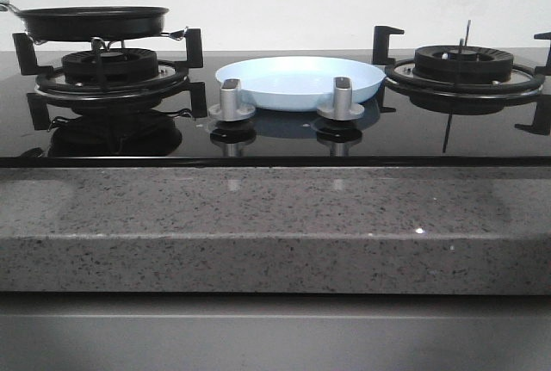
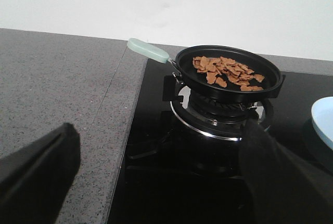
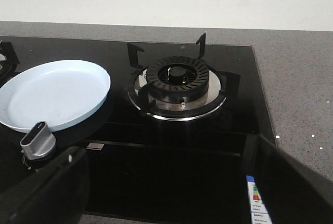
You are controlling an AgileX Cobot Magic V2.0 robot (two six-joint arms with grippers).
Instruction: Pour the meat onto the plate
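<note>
meat in black pan | plate bare | both claws spread | sticker text unreadable

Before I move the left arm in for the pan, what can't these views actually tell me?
- Meat: shows only in the left wrist view; in the front view the frying pan rim hides it.
- Pan handle: cut off by the left edge in the front view.
- Plate: two knobs cover part of its near rim in the front view; the left wrist view cuts it at the right edge.
- Arms: absent from the front view.
</note>
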